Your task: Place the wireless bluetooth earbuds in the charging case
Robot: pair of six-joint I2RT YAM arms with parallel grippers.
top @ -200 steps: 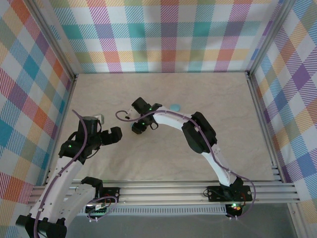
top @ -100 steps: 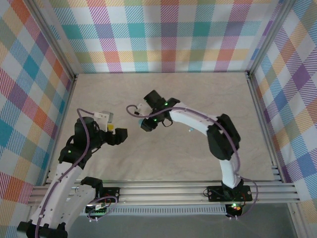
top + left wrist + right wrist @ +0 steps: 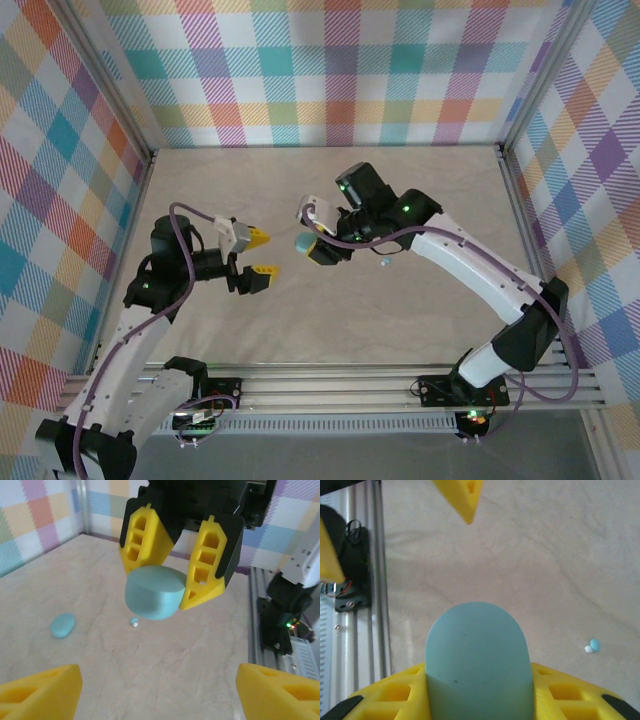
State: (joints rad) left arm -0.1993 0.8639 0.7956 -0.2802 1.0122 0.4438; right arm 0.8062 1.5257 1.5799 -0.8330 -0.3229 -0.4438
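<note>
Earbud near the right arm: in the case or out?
Out. The earbud lies on the table, apart from the teal charging case clamped in the right end effector.

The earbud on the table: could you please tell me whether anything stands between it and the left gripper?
Yes. The right gripper, shut on the charging case, hangs in mid-air roughly between the open left gripper and the earbud lying beyond it.

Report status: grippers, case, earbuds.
Left gripper open, empty. Right gripper shut on teal case, held off the table. An earbud loose on table. Nothing between the grippers.
</note>
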